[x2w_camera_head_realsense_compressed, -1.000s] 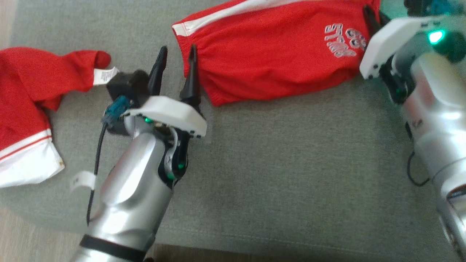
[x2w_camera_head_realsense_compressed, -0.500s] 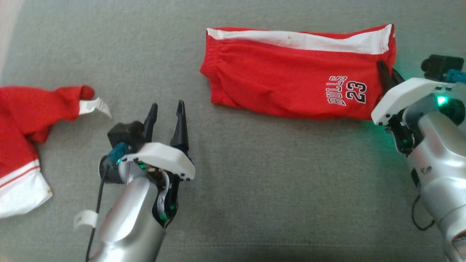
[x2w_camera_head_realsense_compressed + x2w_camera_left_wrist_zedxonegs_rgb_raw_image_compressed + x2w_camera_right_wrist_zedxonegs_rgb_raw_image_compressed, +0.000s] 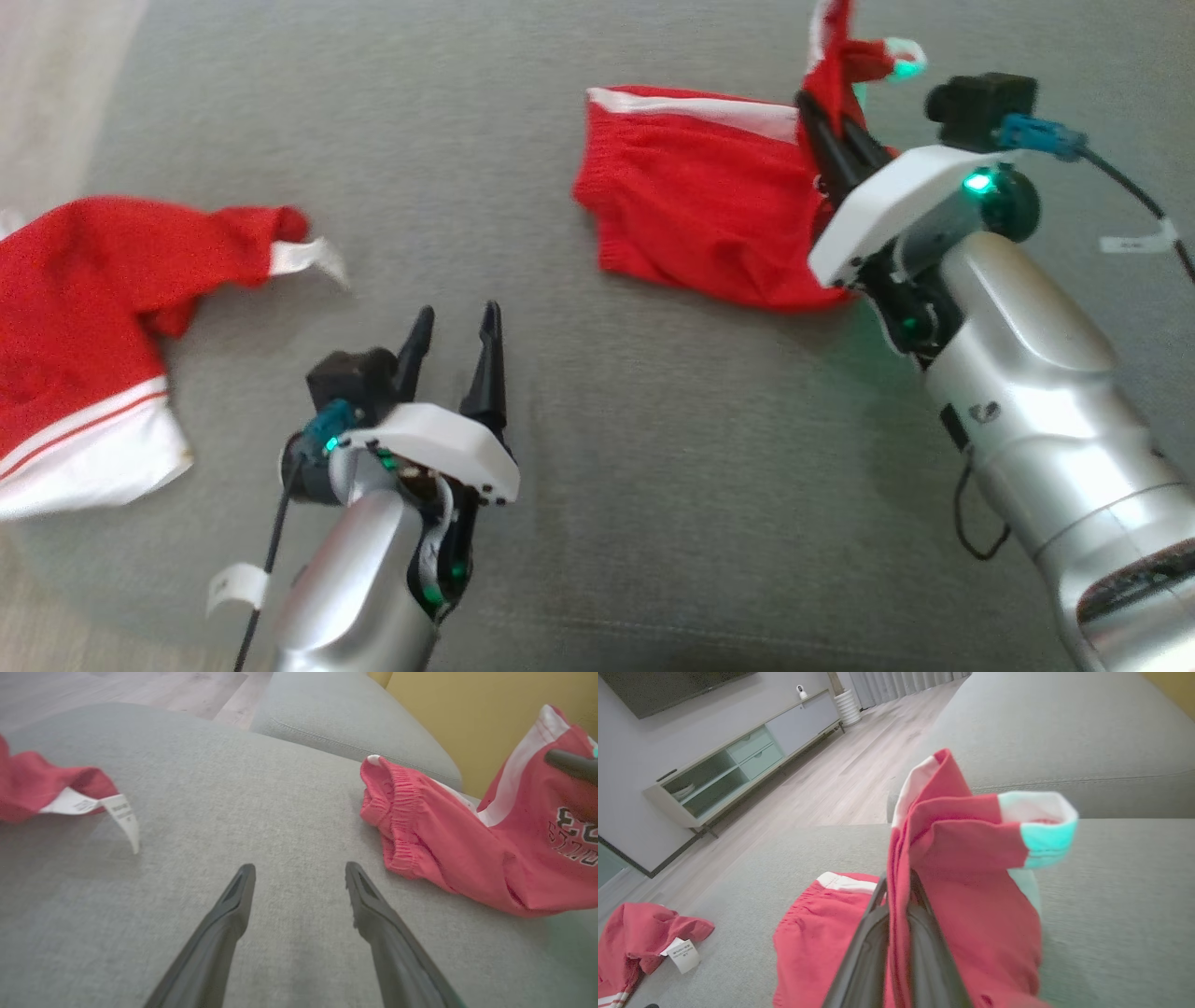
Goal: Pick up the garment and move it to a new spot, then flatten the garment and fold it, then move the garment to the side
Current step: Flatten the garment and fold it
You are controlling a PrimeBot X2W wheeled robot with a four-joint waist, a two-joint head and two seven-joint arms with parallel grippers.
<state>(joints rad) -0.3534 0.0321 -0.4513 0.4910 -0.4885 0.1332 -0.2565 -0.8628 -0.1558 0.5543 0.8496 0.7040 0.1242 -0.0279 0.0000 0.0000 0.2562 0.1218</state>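
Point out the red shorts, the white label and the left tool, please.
red shorts (image 3: 691, 210): head view, on the flat red cloth below the white stripe.
white label (image 3: 122, 814): left wrist view, on its free hanging end.
left tool (image 3: 457, 315): head view, midway between its two open fingertips.

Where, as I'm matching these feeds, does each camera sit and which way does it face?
Head view: on the head, looking down at the grey sofa; both forearms, open left gripper, right gripper shut on red shorts.
Left wrist view: along its spread fingers across the sofa, toward the shorts.
Right wrist view: along its fingers pinching raised cloth, toward the floor.
Shared: all show the shorts.
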